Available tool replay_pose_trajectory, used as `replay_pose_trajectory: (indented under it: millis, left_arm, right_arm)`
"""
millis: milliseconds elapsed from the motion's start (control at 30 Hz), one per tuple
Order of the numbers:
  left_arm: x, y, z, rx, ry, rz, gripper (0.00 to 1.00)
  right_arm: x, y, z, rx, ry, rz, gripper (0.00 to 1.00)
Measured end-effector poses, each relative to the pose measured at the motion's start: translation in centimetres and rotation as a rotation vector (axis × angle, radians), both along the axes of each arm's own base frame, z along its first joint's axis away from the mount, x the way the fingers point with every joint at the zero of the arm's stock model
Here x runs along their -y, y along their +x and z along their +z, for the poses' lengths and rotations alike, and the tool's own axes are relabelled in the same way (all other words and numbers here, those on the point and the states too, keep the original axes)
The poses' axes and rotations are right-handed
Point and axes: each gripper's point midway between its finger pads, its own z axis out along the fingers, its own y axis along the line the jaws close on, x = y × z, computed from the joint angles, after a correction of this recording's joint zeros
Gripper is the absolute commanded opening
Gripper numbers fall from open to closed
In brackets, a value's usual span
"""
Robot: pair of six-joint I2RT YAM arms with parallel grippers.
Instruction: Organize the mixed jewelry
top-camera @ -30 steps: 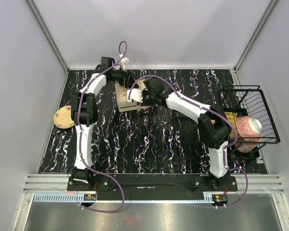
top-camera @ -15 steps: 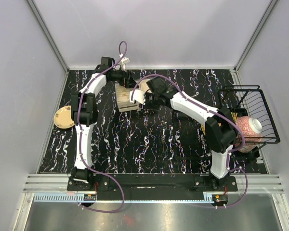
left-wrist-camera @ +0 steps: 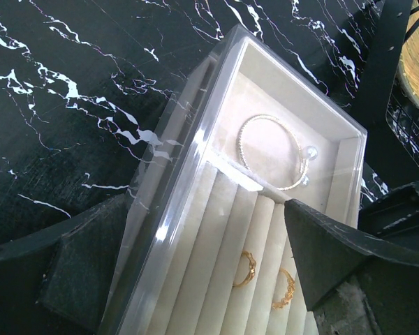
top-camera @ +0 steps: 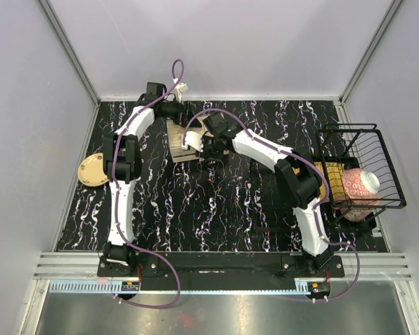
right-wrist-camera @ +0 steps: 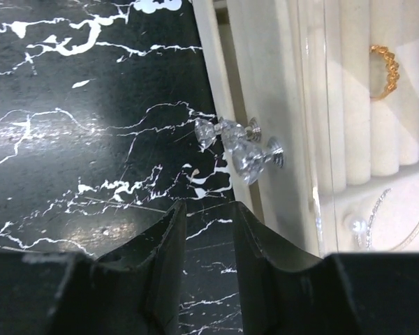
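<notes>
A beige jewelry box (top-camera: 179,148) with a clear wall stands at the back middle of the table. In the left wrist view it (left-wrist-camera: 195,230) holds a thin bracelet (left-wrist-camera: 311,153) in an end compartment and two gold rings (left-wrist-camera: 246,269) (left-wrist-camera: 285,289) in the ring rolls. My left gripper (left-wrist-camera: 208,209) (top-camera: 180,120) is open, with one finger behind the box and the other over its top. My right gripper (right-wrist-camera: 207,209) (top-camera: 195,143) is slightly open and empty, just short of two crystal knobs (right-wrist-camera: 241,148) on the box front. A gold ring (right-wrist-camera: 385,70) and a silvery chain (right-wrist-camera: 374,213) show behind them.
A round tan disc (top-camera: 92,169) lies at the table's left edge. A black wire basket (top-camera: 366,132) with a pink and white item (top-camera: 359,185) stands at the right edge. The table top (top-camera: 216,202) is black marble.
My right arm has swung its elbow left and lowered its gripper slightly at the box front. The left arm and the box have not moved.
</notes>
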Motion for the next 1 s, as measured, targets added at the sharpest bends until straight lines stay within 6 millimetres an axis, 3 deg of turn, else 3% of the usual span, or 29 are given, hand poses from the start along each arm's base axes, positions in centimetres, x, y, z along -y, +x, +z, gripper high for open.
replay_pose_trajectory:
  millis: [233, 467, 700, 1000]
  left_arm:
    - [0.0, 0.0, 0.0, -0.001, -0.001, 0.001, 0.95]
    - [-0.2, 0.2, 0.0, 0.007, 0.004, 0.009, 0.95]
    - [-0.2, 0.3, 0.0, 0.006, 0.005, 0.009, 0.96]
    - [0.0, 0.1, 0.0, -0.012, -0.002, 0.014, 0.96]
  right_arm:
    - [-0.1, 2.4, 0.0, 0.036, -0.002, -0.034, 0.38]
    - [0.2, 3.4, 0.2, 0.046, -0.010, -0.078, 0.38]
    - [0.4, 3.1, -0.2, 0.034, -0.005, -0.082, 0.38]
    - [2.6, -0.2, -2.6, -0.051, -0.058, -0.073, 0.38]
